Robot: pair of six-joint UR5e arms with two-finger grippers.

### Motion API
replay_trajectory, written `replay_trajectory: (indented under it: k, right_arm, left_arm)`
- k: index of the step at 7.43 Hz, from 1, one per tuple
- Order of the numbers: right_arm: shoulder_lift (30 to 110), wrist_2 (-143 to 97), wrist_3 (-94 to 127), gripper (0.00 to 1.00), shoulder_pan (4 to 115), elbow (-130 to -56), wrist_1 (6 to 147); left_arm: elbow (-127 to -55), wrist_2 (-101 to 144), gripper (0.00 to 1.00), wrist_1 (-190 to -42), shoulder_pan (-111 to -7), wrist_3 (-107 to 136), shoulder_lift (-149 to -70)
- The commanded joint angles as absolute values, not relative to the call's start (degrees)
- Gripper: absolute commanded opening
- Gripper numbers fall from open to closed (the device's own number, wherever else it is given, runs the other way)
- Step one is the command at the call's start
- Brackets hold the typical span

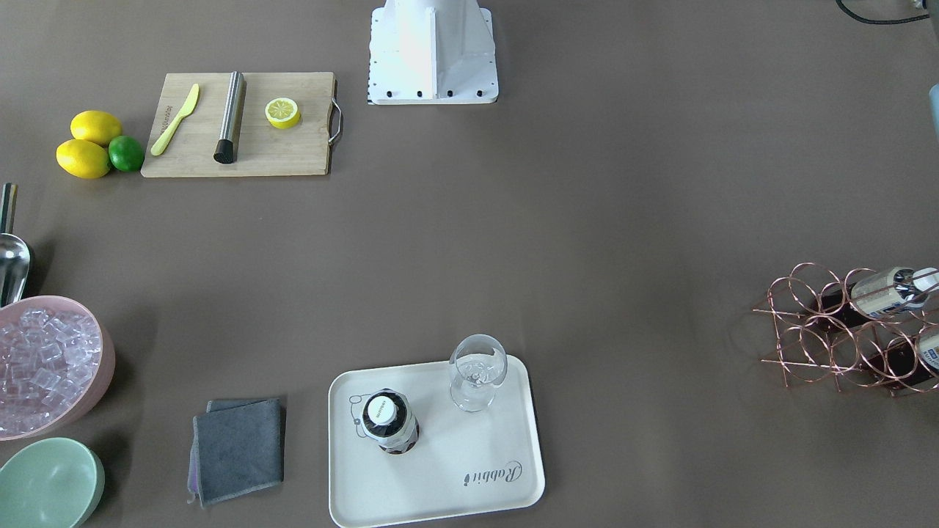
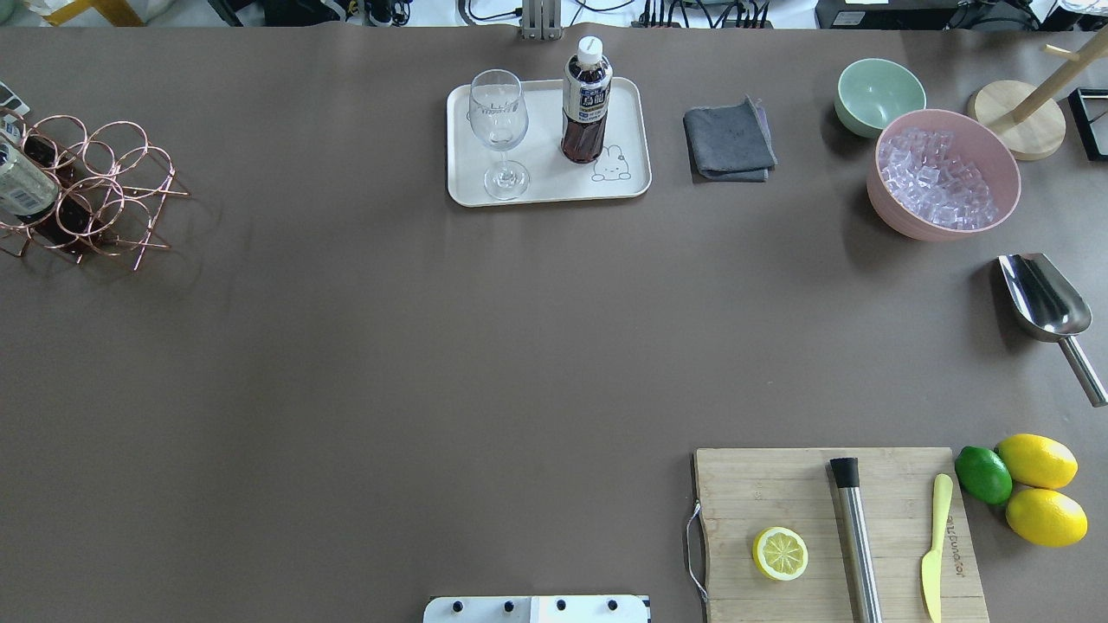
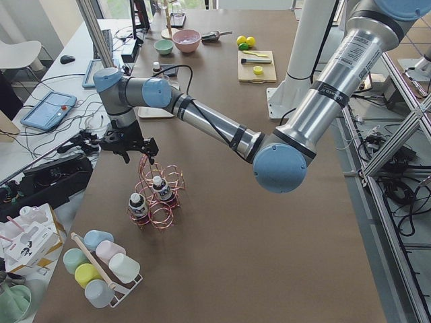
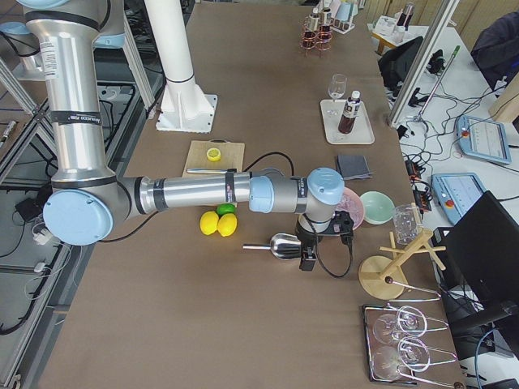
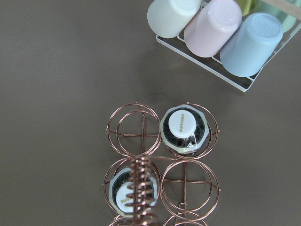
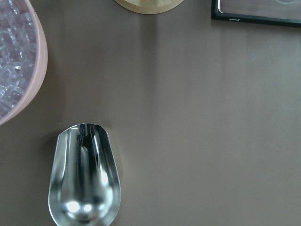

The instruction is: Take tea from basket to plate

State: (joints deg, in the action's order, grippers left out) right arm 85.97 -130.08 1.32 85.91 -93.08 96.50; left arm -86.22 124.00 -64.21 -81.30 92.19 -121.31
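One tea bottle (image 2: 587, 104) stands upright on the cream plate (image 2: 545, 189), next to a wine glass (image 2: 499, 130). Two more tea bottles (image 5: 183, 129) (image 5: 128, 197) stand in cells of the copper wire basket (image 5: 185, 179) at the table's left end. My left gripper (image 3: 128, 145) hangs just above the basket's (image 3: 161, 202) coiled handle and shows only in the exterior left view, and it is open. Over by the metal scoop (image 4: 280, 243) is my right gripper (image 4: 308, 258), seen only in the exterior right view, also open. No fingers show in either wrist view.
A grey cloth (image 2: 729, 143), a green bowl (image 2: 879, 95) and a pink bowl of ice (image 2: 943, 177) lie right of the plate. A cutting board (image 2: 835, 536) holds a lemon half, a steel rod and a knife. A rack of cups (image 5: 221, 33) stands beside the basket.
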Motion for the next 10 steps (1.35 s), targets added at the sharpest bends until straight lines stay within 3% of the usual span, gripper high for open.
replay_trajectory:
  k: [1, 4, 5, 7, 10]
  right_arm:
    - [86.0, -130.1, 1.3, 1.00, 85.8, -93.0, 96.5]
    - [86.0, -130.2, 1.4, 1.00, 85.8, -93.4, 96.5]
    - [86.0, -130.2, 1.3, 1.00, 85.8, -93.3, 96.4]
    - [86.1, -130.1, 1.2, 1.00, 85.7, -93.2, 96.1]
    - [86.5, -130.0, 1.3, 1.00, 85.3, -93.6, 95.2]
  left_arm:
    - [-93.2, 124.1, 0.98, -57.7, -81.2, 93.9, -122.3]
    - [-101.1, 124.0, 0.98, -57.2, -74.9, 106.3, -122.1]
    - [-101.5, 126.4, 0.98, -56.3, -75.8, 111.0, -120.7]
    - [-109.1, 127.4, 0.98, -56.5, -78.0, 117.7, -113.1]
    - [-110.5, 129.8, 0.98, -56.3, -84.4, 117.1, -107.5]
